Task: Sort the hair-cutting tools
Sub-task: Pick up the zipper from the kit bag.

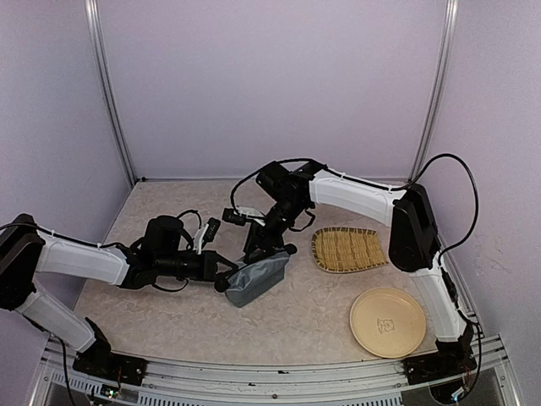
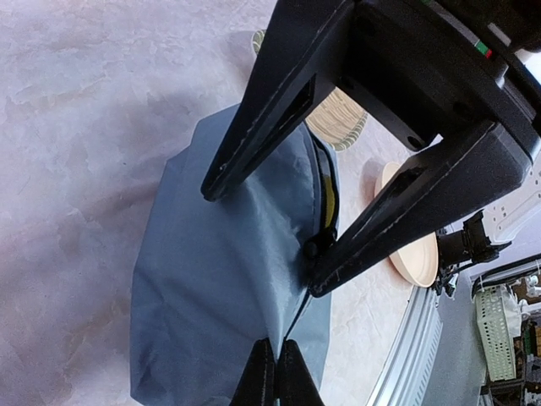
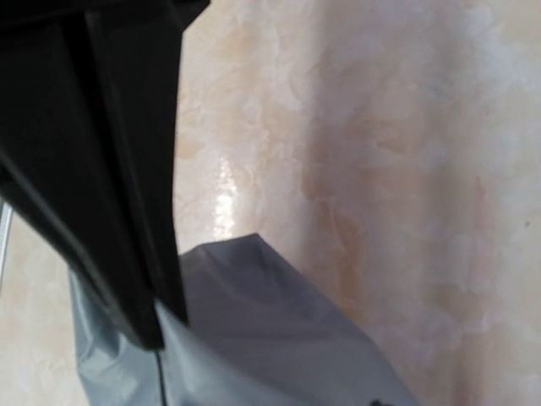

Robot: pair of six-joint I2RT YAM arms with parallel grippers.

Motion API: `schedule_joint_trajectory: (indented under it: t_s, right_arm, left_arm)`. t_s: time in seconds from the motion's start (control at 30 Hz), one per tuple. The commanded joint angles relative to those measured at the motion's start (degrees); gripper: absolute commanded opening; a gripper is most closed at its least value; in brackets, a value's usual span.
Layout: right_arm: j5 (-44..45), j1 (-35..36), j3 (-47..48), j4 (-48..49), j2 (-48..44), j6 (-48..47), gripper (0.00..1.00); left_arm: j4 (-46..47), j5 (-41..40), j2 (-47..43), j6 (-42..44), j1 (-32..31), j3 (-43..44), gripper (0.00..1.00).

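The left claw (image 2: 275,362) is clenched on a fold of the grey-blue zip pouch (image 2: 220,288) at the bottom edge of the left wrist frame, its two slim black tips pressed together over the cloth. The right claw (image 2: 264,239) is released. Its long, matte black fingers (image 2: 270,110) splay wide over the pouch, one tip resting on the smooth fabric and the other at the dark zip line. The right wrist view shows the left claw's two fingers, cut off by the frame and closed together on the pouch.

The pouch is soft and lightly creased, lying slumped at the centre of the overhead frame. Its zip gapes a little and a narrow yellow strip (image 2: 328,199) shows inside. The hair-cutting tools cannot be made out in any view.

To the right lie an oval woven tray (image 1: 347,249) and, lower right, a round pale-yellow plate (image 1: 387,321), both on the marbled beige table (image 1: 169,317).

The left arm lies low, stretching from the lower left towards the centre. The right arm rises at lower right, bends at the elbow, reaches left and tips its wrist down.
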Motion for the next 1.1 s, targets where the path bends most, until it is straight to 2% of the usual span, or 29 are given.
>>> schedule_joint_trajectory:
  t_s: [0.0,0.13,0.23,0.37,0.53,0.63,0.73,0.87,1.07]
  right_arm:
    - [-1.4,0.6,-1.9,-1.9,-2.0,1.1,0.47]
    - [-1.5,0.6,-3.0,-0.9,-3.1,2.0,0.38]
    - [-1.6,0.5,-3.1,-0.8,-4.1,2.4,0.25]
    - [-1.4,0.4,-3.8,0.1,-5.6,3.3,0.17]
    - [-1.9,-0.6,-5.7,2.6,-7.7,4.5,0.15]
    - [-2.6,-0.9,-6.4,3.2,-8.3,4.8,0.22]
    - [-3.1,-0.8,-6.7,3.1,-8.2,5.0,0.23]
    - [-2.3,-0.8,-6.2,1.8,-6.6,4.9,0.33]
    - [-1.5,-0.9,-6.6,0.8,-5.6,4.4,0.31]
  left_arm:
    - [2.1,-0.3,-1.3,0.7,-0.2,-0.2,0.01]
    - [1.4,-0.7,-1.5,1.1,-0.1,-0.2,0.01]
    - [1.1,-0.9,-1.6,1.2,0.0,-0.4,0.01]
    - [1.1,-0.5,-1.4,1.1,0.1,-0.5,0.01]
    - [1.5,0.2,-0.4,1.1,0.2,-0.8,0.01]
    - [2.0,0.7,0.3,0.9,0.4,-0.6,0.01]
    - [2.1,0.9,0.7,0.9,0.5,-0.4,0.01]
    - [2.2,1.0,0.8,0.9,0.5,-0.2,0.01]
    - [1.8,1.0,0.6,1.0,0.9,-0.4,0.01]
